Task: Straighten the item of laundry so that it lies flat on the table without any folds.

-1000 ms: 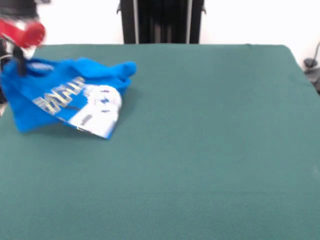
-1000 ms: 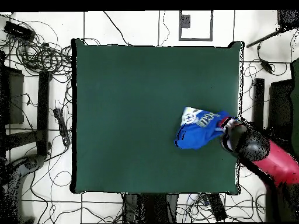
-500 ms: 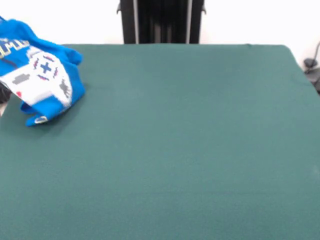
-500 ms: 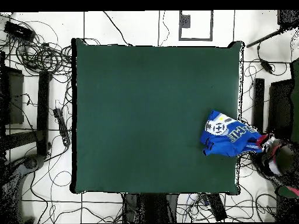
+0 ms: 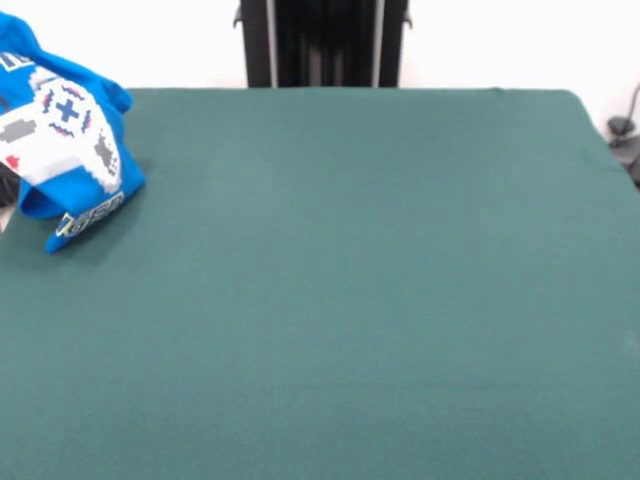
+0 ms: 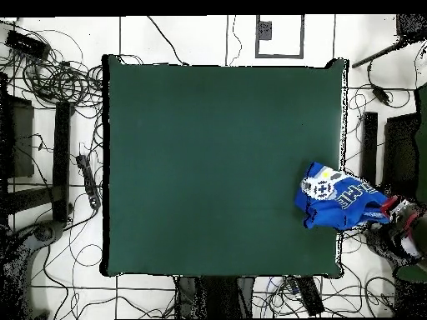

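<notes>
Shirt (image 5: 65, 140): blue, bunched, lifted; hangs over the table's edge, one end stretched out beyond it, graphic showing.
Table (image 6: 208, 158): green, otherwise bare.
Gripper (image 6: 400, 218): off the table's side, at the shirt's outer end; holding it, its jaws closed on it.
Progress: nothing flattened yet; shirt must come back onto the cloth and be spread, folds removed.
</notes>
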